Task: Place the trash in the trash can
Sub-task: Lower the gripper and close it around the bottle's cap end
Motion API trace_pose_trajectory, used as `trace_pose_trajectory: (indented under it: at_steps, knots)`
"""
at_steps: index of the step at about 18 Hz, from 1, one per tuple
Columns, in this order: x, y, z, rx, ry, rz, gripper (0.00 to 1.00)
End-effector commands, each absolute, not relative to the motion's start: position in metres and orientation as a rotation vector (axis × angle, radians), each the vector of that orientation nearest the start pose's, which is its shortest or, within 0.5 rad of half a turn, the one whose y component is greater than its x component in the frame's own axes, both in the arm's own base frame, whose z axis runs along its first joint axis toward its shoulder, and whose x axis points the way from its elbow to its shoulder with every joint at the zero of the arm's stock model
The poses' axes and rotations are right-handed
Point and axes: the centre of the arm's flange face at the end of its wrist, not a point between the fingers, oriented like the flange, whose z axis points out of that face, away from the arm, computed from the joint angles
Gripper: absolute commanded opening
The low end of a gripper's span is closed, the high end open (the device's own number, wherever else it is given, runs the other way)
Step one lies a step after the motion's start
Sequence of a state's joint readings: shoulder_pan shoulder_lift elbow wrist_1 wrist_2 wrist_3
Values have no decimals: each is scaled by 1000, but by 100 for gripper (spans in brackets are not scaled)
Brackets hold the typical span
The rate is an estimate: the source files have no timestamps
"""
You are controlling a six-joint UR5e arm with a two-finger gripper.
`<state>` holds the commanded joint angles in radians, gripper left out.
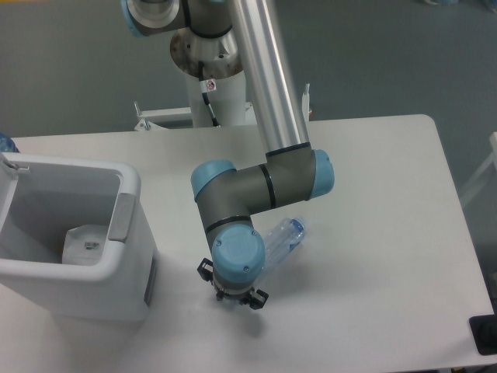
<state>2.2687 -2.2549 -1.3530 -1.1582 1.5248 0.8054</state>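
- I see a white worktop [373, 233] from above, with my single grey and pale blue arm reaching down from the twelve o'clock edge to the middle.
- The gripper [235, 296] hangs just below the arm's blue wrist cap, low over the worktop, a little toward six o'clock from centre.
- I cannot tell whether the fingers are spread or pressed together: the wrist hides them, and only small black tips show on either side.
- The crushed clear bluish bottle [284, 235] lies on its side on the worktop, its visible end pointing toward two o'clock from the gripper. Its other end disappears under the wrist, so I cannot tell whether the fingers are touching it.
- The trash can [128, 183], a boxy white bin with a thick rim and a grey tab, stands at nine o'clock from the gripper, well apart from the bottle.
- Something pale lies at the bottom of the bin; it may be the white wrapper [84, 242], though it is too indistinct for me to be sure.
- My judgement: the bottle is yet to be binned.
- Risk: crushed thin plastic is slippery and springy, so a grip near one end could let it pivot or pop free.
- Risk: the bin wall is tall, so a low carry toward nine o'clock could knock the bottle against the rim.
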Motion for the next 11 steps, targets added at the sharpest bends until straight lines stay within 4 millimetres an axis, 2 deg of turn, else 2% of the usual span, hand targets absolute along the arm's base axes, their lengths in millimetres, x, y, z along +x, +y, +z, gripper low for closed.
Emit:
trace_pose_trajectory:
  at_steps: [3, 4, 6, 9, 11]
  knots:
    - [-363, 634, 225, -3121, 148, -86, 24]
    - [-369, 635, 236, -3102, 138, -66, 24]
    - [-401, 626, 260, -3049, 66, -48, 24]
    - [-428, 629, 304, -2881, -108, -127, 24]
    - [-445, 623, 326, -2776, -182, -196, 24]
